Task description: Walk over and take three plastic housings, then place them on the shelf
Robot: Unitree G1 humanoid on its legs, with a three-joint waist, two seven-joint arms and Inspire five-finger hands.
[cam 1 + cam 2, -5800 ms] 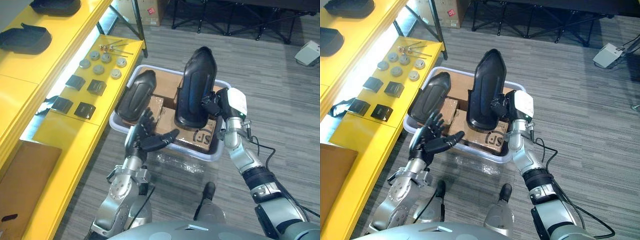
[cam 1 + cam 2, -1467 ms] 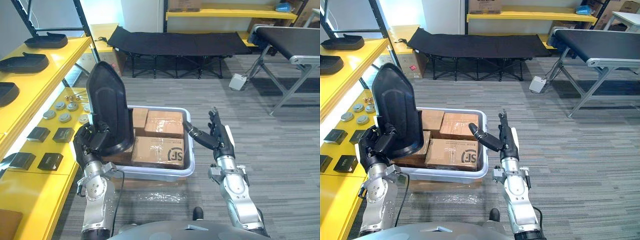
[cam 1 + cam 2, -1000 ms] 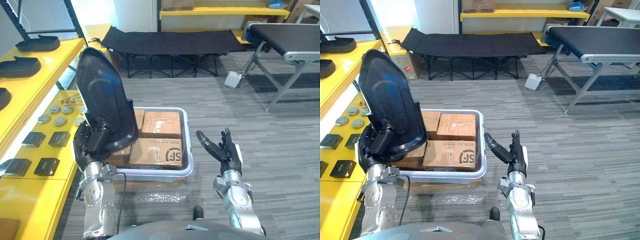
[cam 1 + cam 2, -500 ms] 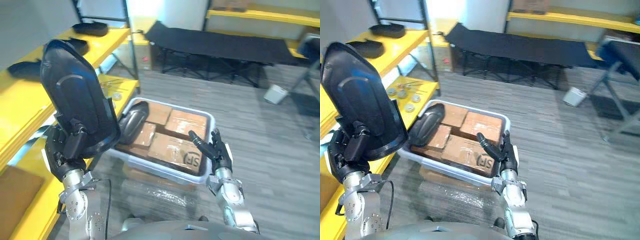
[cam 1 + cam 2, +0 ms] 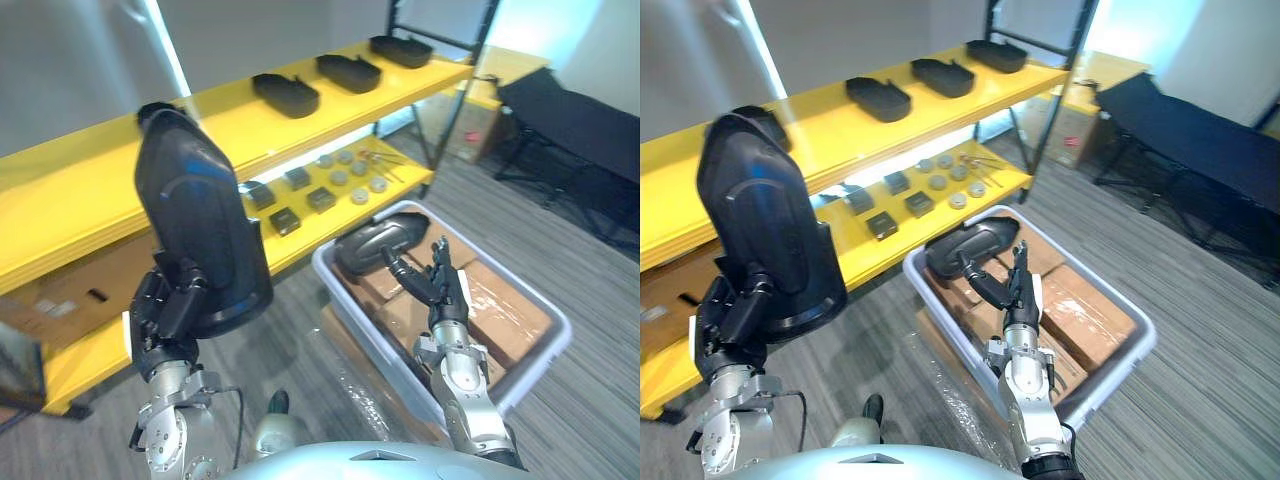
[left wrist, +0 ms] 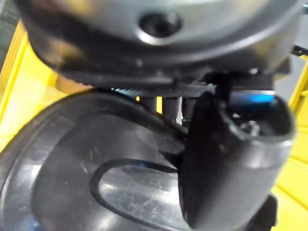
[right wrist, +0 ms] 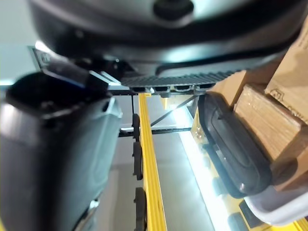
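Note:
My left hand (image 5: pixel 168 322) is shut on the lower edge of a large black plastic housing (image 5: pixel 195 225) and holds it upright in front of the yellow shelf (image 5: pixel 120 190). In the left wrist view the housing's glossy inside (image 6: pixel 96 187) lies right under my thumb (image 6: pixel 226 159). A second black housing (image 5: pixel 965 245) lies on cardboard boxes at the shelf-side end of a grey bin (image 5: pixel 1148 338). My right hand (image 5: pixel 442 290) hovers over that bin, open and empty. Four more housings (image 5: pixel 285 93) (image 5: pixel 348 72) (image 5: pixel 400 50) rest in a row on the top board.
The lower shelf board carries several small round and square parts (image 5: pixel 325 185). A flat cardboard box (image 5: pixel 70 295) lies on that board further along to my left. A black folding cot (image 5: pixel 1200 130) stands on the grey carpet at the far right.
The whole view has swung left toward the yellow shelf, so the camera moved. My left hand still grips the upright housing and my right hand stays open above the bin.

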